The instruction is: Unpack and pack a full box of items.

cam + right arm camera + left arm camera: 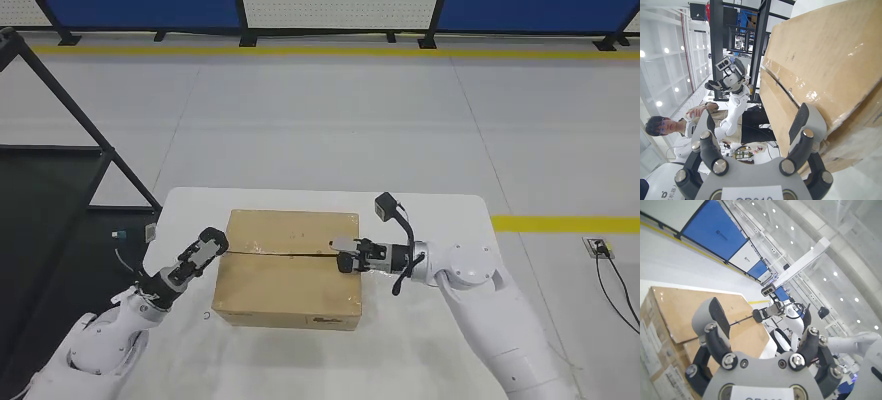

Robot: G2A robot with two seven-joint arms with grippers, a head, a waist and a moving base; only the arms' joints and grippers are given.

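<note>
We judge the unpacking not yet begun. Our left gripper (pixel 207 244) hangs at 9 o'clock of the box (pixel 290 270), fingers spread wide and empty. The box sits mid-counter (pixel 440 215), flaps shut and contents hidden. At 3 o'clock the right gripper (pixel 345 254), its fingers also wide, sits at the seam's end. Next we must lift a flap.

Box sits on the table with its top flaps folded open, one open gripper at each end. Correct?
Not quite: the flaps are shut. In the top view the box has both top flaps lying flat, meeting at a seam along its middle. The rest holds: it sits on the table, with the left gripper and right gripper open, one at each end.
</note>
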